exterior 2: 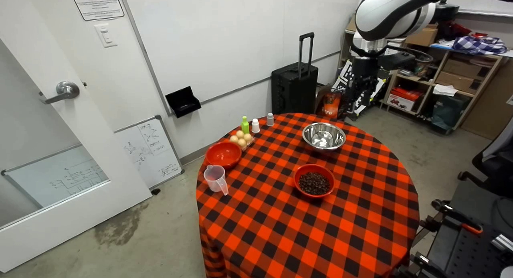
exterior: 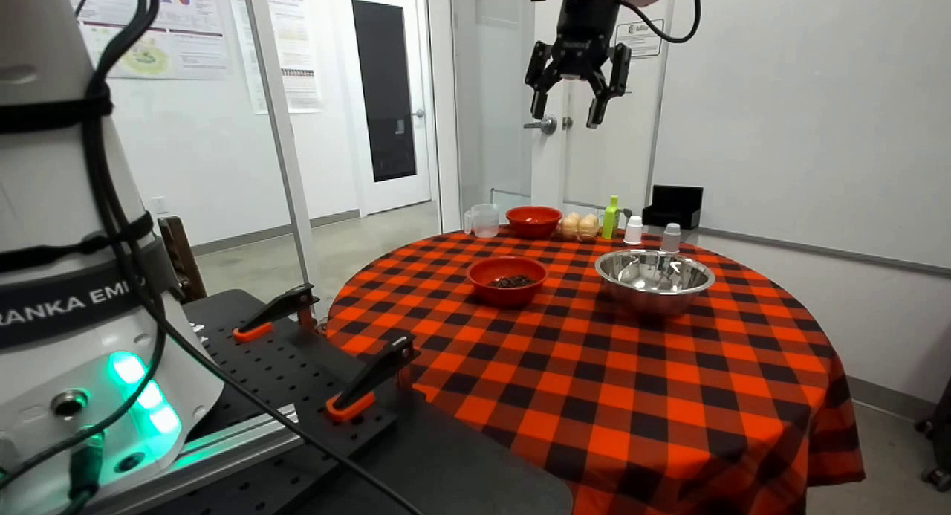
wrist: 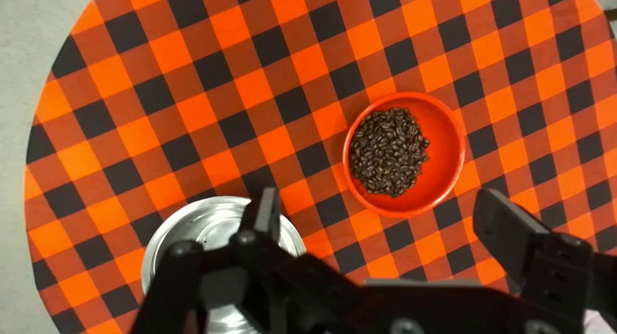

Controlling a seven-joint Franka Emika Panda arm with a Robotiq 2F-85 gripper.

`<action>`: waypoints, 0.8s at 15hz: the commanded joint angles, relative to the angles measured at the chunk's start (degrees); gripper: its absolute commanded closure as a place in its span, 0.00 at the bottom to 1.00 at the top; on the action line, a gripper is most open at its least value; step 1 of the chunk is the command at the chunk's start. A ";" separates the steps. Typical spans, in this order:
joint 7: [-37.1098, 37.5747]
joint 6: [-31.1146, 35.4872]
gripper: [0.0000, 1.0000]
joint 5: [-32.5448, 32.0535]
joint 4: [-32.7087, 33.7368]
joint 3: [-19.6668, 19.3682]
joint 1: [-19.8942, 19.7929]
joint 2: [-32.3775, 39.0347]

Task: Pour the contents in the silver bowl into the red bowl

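The silver bowl (exterior: 654, 296) is shiny steel and stands on the checkered table in both exterior views (exterior 2: 324, 136). Its visible inside is bare metal; in the wrist view (wrist: 185, 223) my gripper hides much of it. A red bowl (exterior: 507, 295) holding dark coffee beans stands beside it, also in an exterior view (exterior 2: 316, 168) and the wrist view (wrist: 442, 155). Another red bowl (exterior: 533, 227) stands at the far edge (exterior 2: 223, 154), out of the wrist view. My gripper (exterior: 567, 112) is open and empty, high above the table; its fingers are spread in the wrist view (wrist: 378, 201).
A clear measuring cup (exterior: 485, 221), a pack of eggs (exterior: 579, 226), a green bottle (exterior: 610, 218), a white bottle (exterior: 633, 230) and a grey-capped bottle (exterior: 670, 238) line the table's far edge. Clamps (exterior: 371, 374) sit on the robot's mount. A whiteboard wall (exterior 2: 240, 41) stands behind the table.
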 commanded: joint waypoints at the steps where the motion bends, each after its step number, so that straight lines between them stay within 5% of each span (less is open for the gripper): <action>1: -4.42 7.06 0.00 -1.45 -14.02 -0.67 1.48 -11.35; 2: -2.44 2.81 0.00 -0.02 -5.91 -1.03 1.40 -4.70; 12: -2.54 3.17 0.00 -0.01 -6.75 -1.22 1.49 -5.06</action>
